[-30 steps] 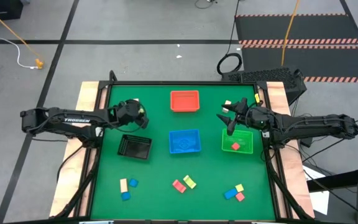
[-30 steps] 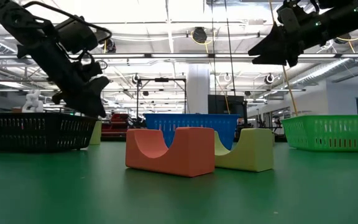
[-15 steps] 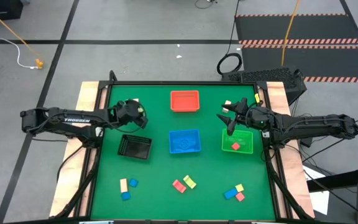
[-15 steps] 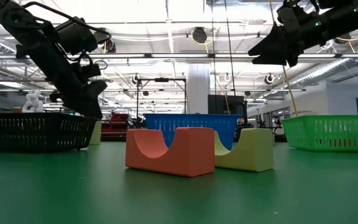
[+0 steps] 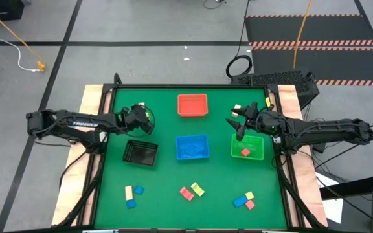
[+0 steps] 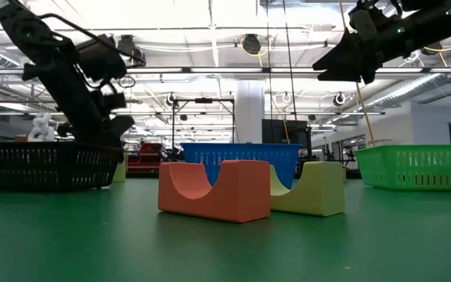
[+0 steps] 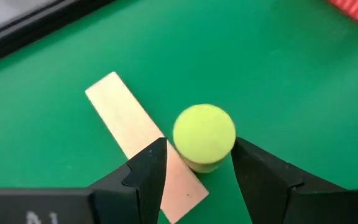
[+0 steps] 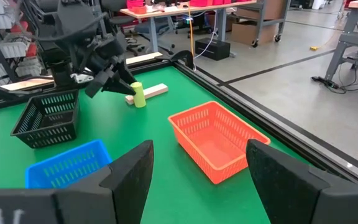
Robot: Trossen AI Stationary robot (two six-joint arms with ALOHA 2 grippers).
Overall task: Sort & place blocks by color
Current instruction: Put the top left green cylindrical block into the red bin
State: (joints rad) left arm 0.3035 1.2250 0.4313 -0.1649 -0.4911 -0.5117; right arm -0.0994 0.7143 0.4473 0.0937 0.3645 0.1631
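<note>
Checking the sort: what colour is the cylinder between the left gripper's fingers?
Yellow cylinder, clearest in the left wrist view.

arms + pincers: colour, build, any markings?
Both arms are dark, near black, slim jointed links. The left arm carries white TROSSEN lettering along its forearm. Each pincer, left pincer and right pincer, has two dark, flat, wedge-shaped fingers. White marks at the wrist pictures' lower edge are unreadable.

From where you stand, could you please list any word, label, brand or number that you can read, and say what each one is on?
"TROSSEN": white letters along the left arm, seen from above; small, only just legible.
White marks low on the wrist housing behind the left pincer: cut off by the picture's edge, unreadable.
White marks on the right arm's wrist housing, behind the right pincer: likewise unreadable.
No other text shows.
</note>
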